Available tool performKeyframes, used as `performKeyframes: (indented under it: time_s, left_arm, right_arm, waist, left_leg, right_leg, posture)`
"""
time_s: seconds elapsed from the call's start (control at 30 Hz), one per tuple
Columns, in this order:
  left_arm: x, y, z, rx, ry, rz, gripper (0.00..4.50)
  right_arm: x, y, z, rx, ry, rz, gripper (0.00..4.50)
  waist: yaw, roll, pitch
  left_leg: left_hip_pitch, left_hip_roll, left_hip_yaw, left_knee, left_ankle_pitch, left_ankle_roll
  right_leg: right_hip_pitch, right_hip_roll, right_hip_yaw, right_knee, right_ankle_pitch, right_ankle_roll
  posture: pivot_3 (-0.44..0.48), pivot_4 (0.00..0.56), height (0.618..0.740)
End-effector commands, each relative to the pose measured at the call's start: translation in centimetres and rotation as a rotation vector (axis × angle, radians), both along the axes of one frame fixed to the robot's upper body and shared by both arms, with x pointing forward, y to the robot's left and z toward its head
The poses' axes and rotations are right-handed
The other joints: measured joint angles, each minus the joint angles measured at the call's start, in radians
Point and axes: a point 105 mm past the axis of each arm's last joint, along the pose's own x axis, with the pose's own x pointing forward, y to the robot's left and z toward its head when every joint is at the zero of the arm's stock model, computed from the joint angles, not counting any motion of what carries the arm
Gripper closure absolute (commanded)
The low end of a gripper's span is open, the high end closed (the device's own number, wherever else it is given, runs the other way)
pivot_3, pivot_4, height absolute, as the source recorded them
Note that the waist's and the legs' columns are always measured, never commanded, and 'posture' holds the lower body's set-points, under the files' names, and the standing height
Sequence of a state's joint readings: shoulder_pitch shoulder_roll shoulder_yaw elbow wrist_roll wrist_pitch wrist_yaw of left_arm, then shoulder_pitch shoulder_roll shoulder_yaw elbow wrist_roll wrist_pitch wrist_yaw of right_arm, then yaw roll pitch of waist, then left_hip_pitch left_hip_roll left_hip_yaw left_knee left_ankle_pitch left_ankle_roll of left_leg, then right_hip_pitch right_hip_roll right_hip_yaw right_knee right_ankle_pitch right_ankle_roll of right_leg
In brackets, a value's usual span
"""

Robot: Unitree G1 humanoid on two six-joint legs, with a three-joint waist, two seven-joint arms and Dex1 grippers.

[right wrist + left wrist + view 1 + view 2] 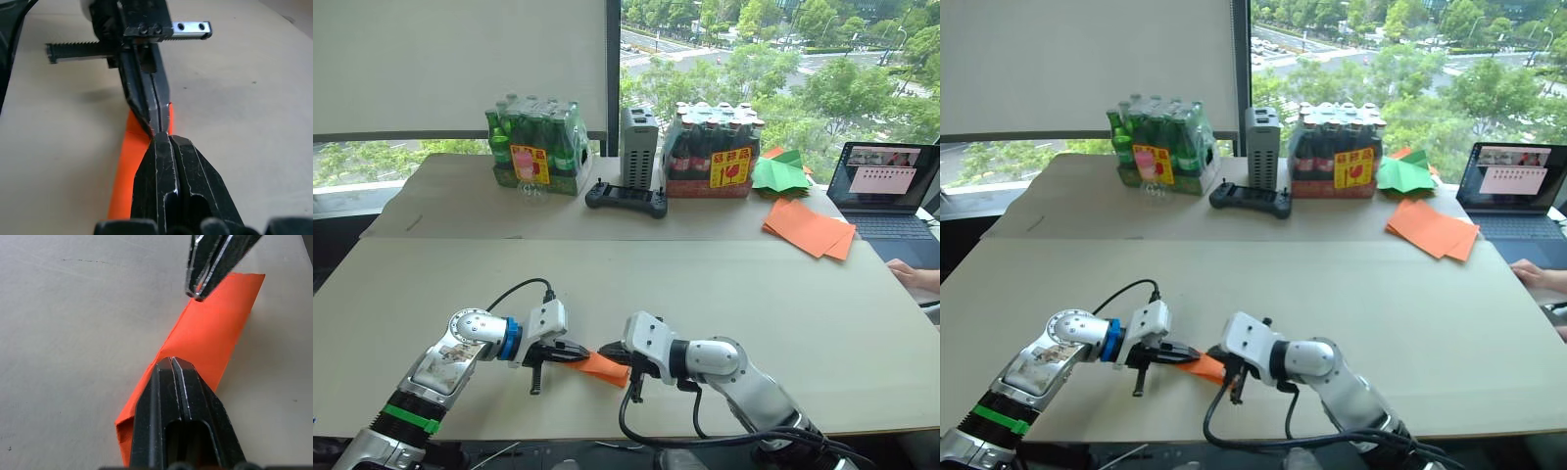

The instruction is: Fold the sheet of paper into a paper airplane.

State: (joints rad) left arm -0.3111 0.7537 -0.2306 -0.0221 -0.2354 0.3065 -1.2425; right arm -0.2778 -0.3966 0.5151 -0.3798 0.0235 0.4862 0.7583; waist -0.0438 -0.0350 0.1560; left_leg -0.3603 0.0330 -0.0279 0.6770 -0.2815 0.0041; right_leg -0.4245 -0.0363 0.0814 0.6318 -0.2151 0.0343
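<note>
The sheet of paper (604, 368) is folded into a narrow orange wedge about as long as a gripper and sits low over the table near the front edge. My left gripper (578, 356) comes in from the left and is shut on one end of it. From the right, my right gripper (610, 351) is shut on the top edge, tip to tip with the left. In the left wrist view the black fingers (171, 382) pinch the orange fold (215, 328). In the right wrist view both pairs of fingers meet above the paper (124, 166).
A pile of flat orange sheets (808, 228) and green paper shapes (780, 172) lie at the back right beside a laptop (886, 191). Two bottle packs (536, 147) (713, 152), a grey box (639, 147) and a black controller (626, 201) line the back. A person's hand (913, 275) rests at the right edge.
</note>
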Motion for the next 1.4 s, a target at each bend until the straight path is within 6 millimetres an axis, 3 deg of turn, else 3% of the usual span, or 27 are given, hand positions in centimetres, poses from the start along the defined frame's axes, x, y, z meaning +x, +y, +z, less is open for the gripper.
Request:
performKeyframes:
  time_s: [0.03,0.17,0.5,0.7,0.9,1.23,1.4]
  left_arm:
    - [0.0,0.2,0.2,0.016,-0.005,-0.003,4.50]
    - [-0.1,0.1,0.4,0.011,-0.008,-0.006,4.50]
    - [-0.5,-1.6,1.6,-0.048,-0.002,-0.042,4.50]
    - [-0.8,-0.2,-0.7,0.041,0.008,-0.028,4.50]
    - [-0.8,-0.2,-1.3,0.053,0.004,-0.032,4.50]
    - [-1.0,-0.2,-1.5,0.059,0.004,-0.038,4.50]
    - [-1.1,-0.2,-1.4,0.054,0.003,-0.033,4.50]
  right_arm:
    - [-0.3,0.0,-0.8,-0.038,0.007,0.008,4.48]
    - [0.1,-0.4,-2.1,-0.077,0.032,-0.015,4.48]
    - [0.0,-0.1,-3.0,-0.109,0.030,-0.002,4.48]
    - [0.2,-0.1,-2.2,-0.087,0.014,-0.002,4.48]
    - [1.0,0.7,-0.5,-0.033,-0.021,0.004,4.48]
    - [1.8,1.4,-0.6,-0.051,-0.044,0.008,4.48]
    - [1.9,1.0,-1.9,-0.118,-0.034,-0.003,4.48]
  waist:
    - [-0.001,0.000,0.000]
    - [-0.002,0.000,0.000]
    - [-0.002,0.000,0.000]
    - [-0.003,0.000,0.000]
    - [-0.001,0.000,0.000]
    - [-0.001,0.000,0.000]
    - [0.000,0.000,0.000]
  left_leg:
    - [0.000,0.000,0.000,0.000,0.000,0.000]
    - [0.000,0.000,0.000,0.000,0.000,0.000]
    - [0.001,0.000,0.000,0.000,0.000,0.000]
    - [0.001,0.000,0.000,0.000,0.000,0.000]
    - [0.001,0.000,0.000,0.000,0.000,0.000]
    - [0.001,0.000,0.000,0.000,0.000,0.000]
    - [0.001,0.000,0.000,0.000,0.000,0.000]
  right_leg:
    - [0.000,0.000,0.000,0.000,0.000,0.000]
    - [0.000,0.000,0.000,0.000,0.000,0.000]
    - [0.000,0.000,0.000,0.000,0.000,0.000]
    - [0.000,0.000,0.000,0.000,0.000,0.000]
    - [0.001,0.000,0.000,0.000,0.000,0.000]
    - [0.001,0.000,0.000,0.000,0.000,0.000]
    - [0.001,0.000,0.000,0.000,0.000,0.000]
  posture:
    - [0.000,0.150,0.733]
    - [0.000,0.150,0.733]
    - [0.000,0.150,0.733]
    - [0.000,0.150,0.733]
    - [0.000,0.150,0.733]
    - [0.000,0.150,0.733]
    - [0.000,0.150,0.733]
